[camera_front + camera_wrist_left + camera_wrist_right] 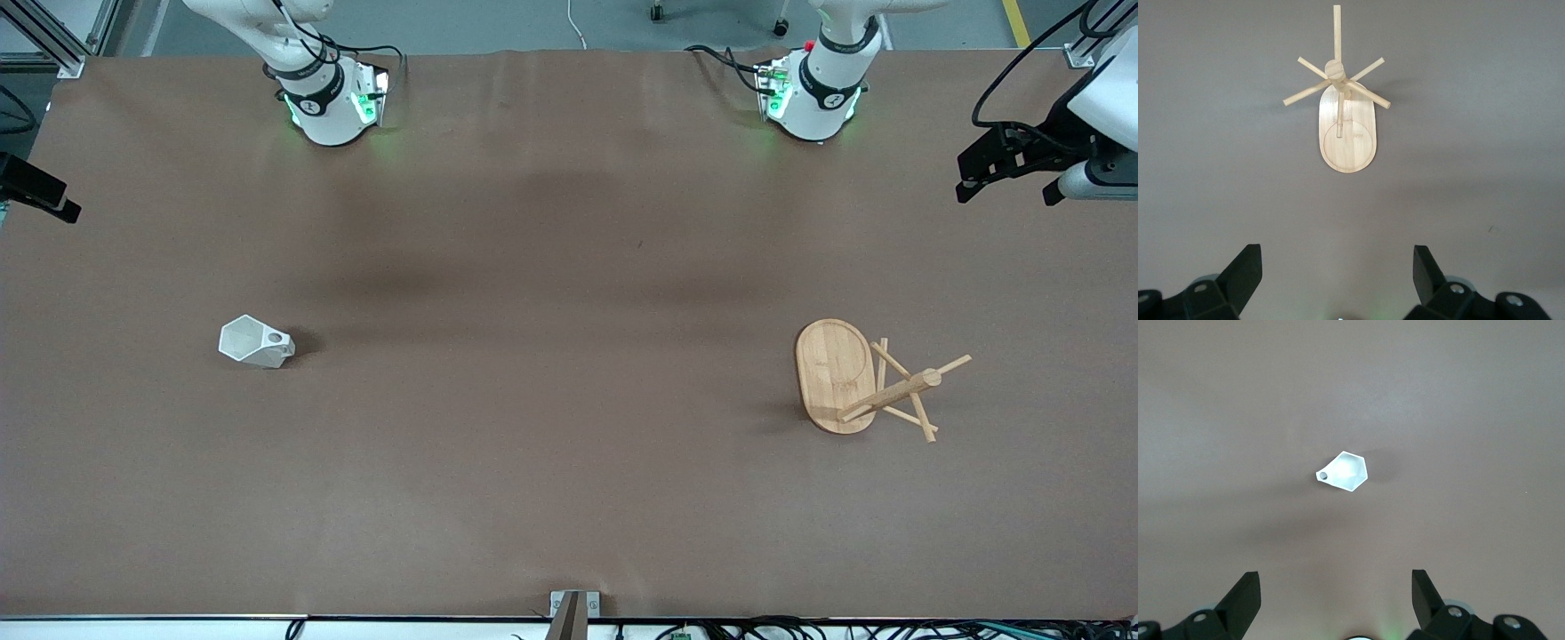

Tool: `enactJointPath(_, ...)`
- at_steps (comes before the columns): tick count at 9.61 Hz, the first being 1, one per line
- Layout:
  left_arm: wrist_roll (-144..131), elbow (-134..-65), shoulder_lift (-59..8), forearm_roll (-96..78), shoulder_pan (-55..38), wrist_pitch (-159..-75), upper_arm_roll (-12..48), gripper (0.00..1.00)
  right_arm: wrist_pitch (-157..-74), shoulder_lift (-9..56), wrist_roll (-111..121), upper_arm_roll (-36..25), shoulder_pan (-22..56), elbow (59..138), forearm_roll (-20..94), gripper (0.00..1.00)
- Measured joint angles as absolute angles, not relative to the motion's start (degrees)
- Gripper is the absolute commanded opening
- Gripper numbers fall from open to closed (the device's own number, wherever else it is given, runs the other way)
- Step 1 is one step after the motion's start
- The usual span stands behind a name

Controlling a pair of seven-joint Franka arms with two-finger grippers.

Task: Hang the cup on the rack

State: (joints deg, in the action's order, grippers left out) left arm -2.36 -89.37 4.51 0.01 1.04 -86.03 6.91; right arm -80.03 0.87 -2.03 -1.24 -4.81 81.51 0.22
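Observation:
The white faceted cup (256,342) lies on its side on the brown table toward the right arm's end, with its handle's round hole facing up. It also shows in the right wrist view (1345,472). The bamboo rack (836,376) stands on its oval base toward the left arm's end, its pegs bare, and also shows in the left wrist view (1347,133). My left gripper (1337,267) is open and empty, high over the table near the rack, and shows in the front view (1007,191). My right gripper (1336,587) is open and empty, high over the table near the cup.
The two arm bases (329,107) (813,93) stand along the table's edge farthest from the front camera. A metal bracket (573,609) sits at the edge nearest to that camera. Brown tabletop (551,373) lies between cup and rack.

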Motion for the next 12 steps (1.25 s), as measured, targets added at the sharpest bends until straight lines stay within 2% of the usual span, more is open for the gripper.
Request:
enactJointPath(8,-2.4,-89.4,4.4,0.0,1.1,-86.1,6.9,1.00,-80.6,2.7,-2.0,-1.3,-4.9,82.1,0.2,1.00)
enactJointPath(12,-2.4,-89.4,4.4,0.0,1.1,-86.4,6.9,1.00,-96.5,13.8,-0.8,-1.4,-5.5,90.4,0.2,1.00)
